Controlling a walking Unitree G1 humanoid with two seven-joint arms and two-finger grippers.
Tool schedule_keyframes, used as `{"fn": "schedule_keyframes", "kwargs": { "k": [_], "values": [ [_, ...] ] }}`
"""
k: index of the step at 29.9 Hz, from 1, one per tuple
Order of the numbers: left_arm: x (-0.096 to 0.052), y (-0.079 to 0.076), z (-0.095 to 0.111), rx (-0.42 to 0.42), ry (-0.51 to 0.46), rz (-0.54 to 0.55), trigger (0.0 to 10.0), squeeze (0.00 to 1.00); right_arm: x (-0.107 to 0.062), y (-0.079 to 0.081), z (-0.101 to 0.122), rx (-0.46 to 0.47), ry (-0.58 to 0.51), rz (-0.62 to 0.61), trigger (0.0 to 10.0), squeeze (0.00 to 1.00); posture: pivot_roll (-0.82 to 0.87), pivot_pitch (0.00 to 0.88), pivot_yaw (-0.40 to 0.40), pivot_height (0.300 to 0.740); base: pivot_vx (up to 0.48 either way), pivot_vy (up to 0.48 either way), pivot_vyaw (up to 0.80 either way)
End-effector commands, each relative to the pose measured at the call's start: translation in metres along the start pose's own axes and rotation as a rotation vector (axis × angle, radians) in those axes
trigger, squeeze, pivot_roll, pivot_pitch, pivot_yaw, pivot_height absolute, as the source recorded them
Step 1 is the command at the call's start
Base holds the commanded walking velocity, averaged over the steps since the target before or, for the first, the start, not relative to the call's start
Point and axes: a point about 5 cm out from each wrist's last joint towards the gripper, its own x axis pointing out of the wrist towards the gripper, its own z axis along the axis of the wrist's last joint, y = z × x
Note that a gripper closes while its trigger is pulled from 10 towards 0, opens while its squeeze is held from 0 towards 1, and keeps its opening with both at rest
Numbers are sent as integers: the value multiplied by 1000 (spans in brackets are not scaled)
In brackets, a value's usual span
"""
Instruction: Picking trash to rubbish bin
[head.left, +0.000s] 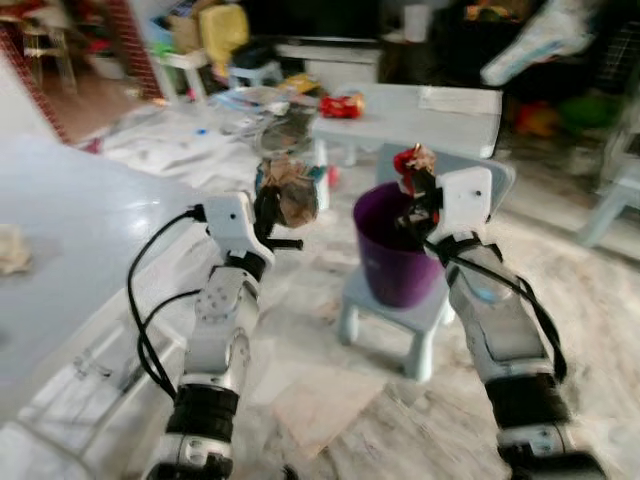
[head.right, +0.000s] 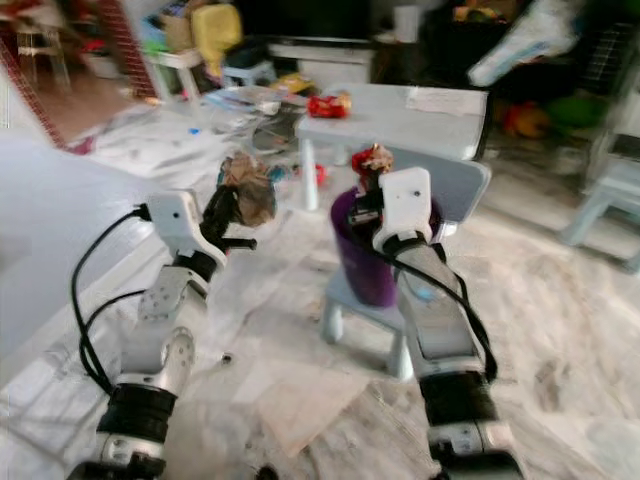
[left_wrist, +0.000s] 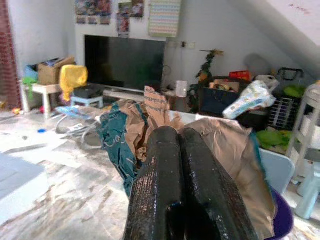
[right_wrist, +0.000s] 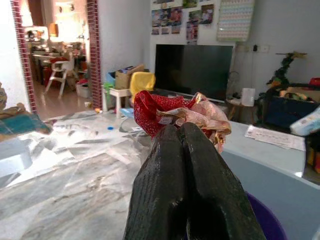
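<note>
A purple rubbish bin (head.left: 395, 252) stands on a small pale blue stool (head.left: 392, 312) on the marble floor. My right gripper (head.left: 415, 183) hangs just over the bin's rim, shut on a crumpled red and gold wrapper (right_wrist: 176, 114). My left gripper (head.left: 272, 205) is held up to the left of the bin, apart from it, shut on a crumpled wad of brown and teal paper (left_wrist: 145, 127). Both pairs of black fingers (left_wrist: 180, 185) are pressed together in the wrist views.
A pale blue table (head.left: 420, 112) with a red toy (head.left: 341, 105) stands behind the bin. A white surface (head.left: 70, 230) lies at my left. Papers litter the floor (head.left: 175, 145); a pinkish-beige floor tile lies by my feet. A television (left_wrist: 125, 62) stands at the back.
</note>
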Motion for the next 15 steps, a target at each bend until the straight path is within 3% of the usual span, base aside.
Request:
{"fn": "schedule_keyframes", "kwargs": {
  "k": [1,3,5,6,15],
  "values": [
    [3,1,6,29,-19,-5,0,0,2,1,3,1,-12,3,10000,0,-70,61,74,740,480,0,0],
    [3,2,7,12,-25,4,0,0,2,1,3,2,-13,3,10000,0,-70,61,74,740,480,0,0],
    [2,1,8,-6,-34,3,1412,0,2,1,3,2,-12,2,10000,0,-70,61,74,740,0,0,0],
    [2,1,8,1,-33,-4,1529,0,1,1,2,2,-12,1,10000,0,-66,62,76,740,0,0,0],
    [2,-2,7,-4,-33,-15,1255,0,2,0,2,-4,-1,-7,10000,0,-67,61,75,740,0,0,0]
  ]
}}
